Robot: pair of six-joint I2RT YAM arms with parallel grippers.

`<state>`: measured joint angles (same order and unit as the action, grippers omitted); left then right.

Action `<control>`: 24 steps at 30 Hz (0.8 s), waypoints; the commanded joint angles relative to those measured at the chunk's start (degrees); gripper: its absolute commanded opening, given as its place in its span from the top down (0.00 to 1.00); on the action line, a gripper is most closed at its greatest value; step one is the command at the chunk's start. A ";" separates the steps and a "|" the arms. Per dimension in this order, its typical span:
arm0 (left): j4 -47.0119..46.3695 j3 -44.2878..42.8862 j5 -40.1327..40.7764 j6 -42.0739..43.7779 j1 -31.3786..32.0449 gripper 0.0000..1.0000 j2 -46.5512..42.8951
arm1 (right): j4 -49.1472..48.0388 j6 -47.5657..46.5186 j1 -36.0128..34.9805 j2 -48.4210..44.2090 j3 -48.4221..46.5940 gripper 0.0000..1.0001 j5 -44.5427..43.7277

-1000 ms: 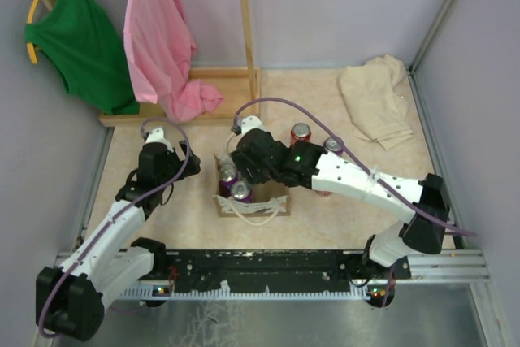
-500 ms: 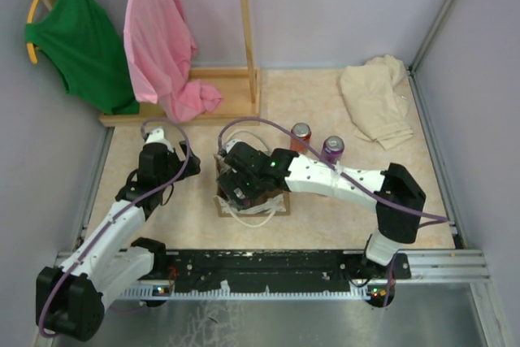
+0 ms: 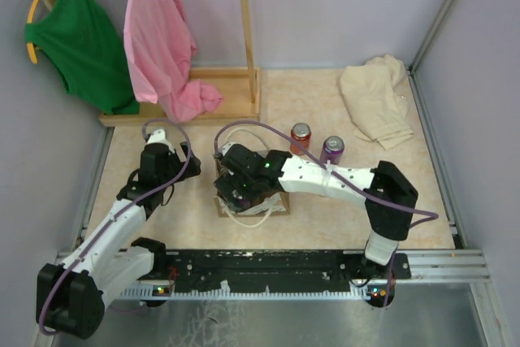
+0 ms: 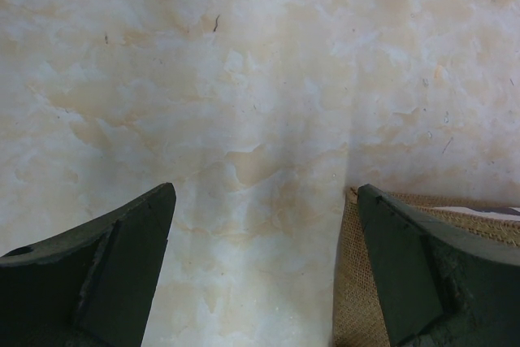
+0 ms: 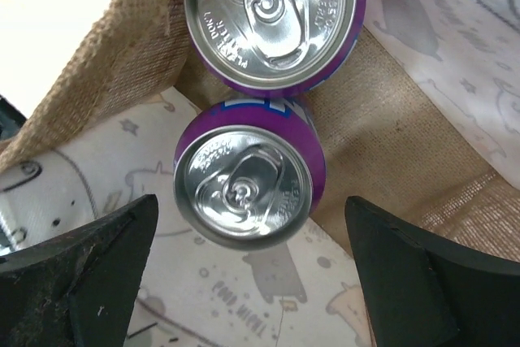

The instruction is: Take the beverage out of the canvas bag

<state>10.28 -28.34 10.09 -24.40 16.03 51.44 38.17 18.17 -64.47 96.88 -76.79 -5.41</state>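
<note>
Rope handle [image 3: 248, 219], white, is lying looped on the table [image 3: 325, 217] at the near end of the canvas bag [image 3: 274, 201], which is sitting mid-table. Your right gripper [image 5: 249, 221] is hanging over the bag's open mouth, fingers spread wide, gripping nothing. Directly beneath it, a purple can [image 5: 242, 188] is standing upright inside the bag, with a second purple can [image 5: 275, 14] side by side with it. Your left gripper [image 4: 264, 193] is hovering just left of the bag, jaws also apart, above bare tabletop. Beyond the bag, a red can [image 3: 301, 135] and a third purple can [image 3: 331, 149] are standing on the table. Farther back, a beige cloth [image 3: 374, 103] is lying crumpled at the right, while a pink shirt [image 3: 162, 46] and a green shirt [image 3: 77, 34] are hanging at the left.
</note>
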 commanded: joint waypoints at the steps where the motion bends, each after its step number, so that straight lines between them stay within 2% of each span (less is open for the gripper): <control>1: -1.23 0.31 0.47 -0.21 0.21 0.01 0.17 | -3.28 -0.78 -0.75 2.17 -0.79 0.04 -0.96; 9: -0.92 0.35 0.72 -0.19 0.14 0.01 -0.22 | -5.60 0.14 -0.68 3.84 0.13 0.11 -4.08; 11: -1.09 0.55 0.64 -0.37 0.19 0.01 -0.27 | -5.72 0.36 -0.74 3.89 0.24 0.17 -4.42; 13: -1.18 0.67 0.47 -0.49 0.09 0.01 -0.20 | -6.02 0.61 -0.74 3.90 0.57 0.27 -4.24; 17: -1.23 0.52 0.40 -0.47 0.15 0.01 -0.11 | -6.31 0.82 -0.71 3.43 1.31 0.56 -3.88; 21: -1.23 0.56 0.38 -0.38 0.14 0.01 -0.18 | -5.56 1.02 -0.70 3.16 1.11 1.00 -4.62; 24: -1.10 0.56 0.45 -0.48 0.19 0.01 -0.27 | -5.01 0.56 -0.75 1.95 0.58 1.00 -6.40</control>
<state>10.26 -28.34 10.09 -24.45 16.03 51.64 33.91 19.00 -64.77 100.62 -76.47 -9.06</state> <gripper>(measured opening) 0.995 0.643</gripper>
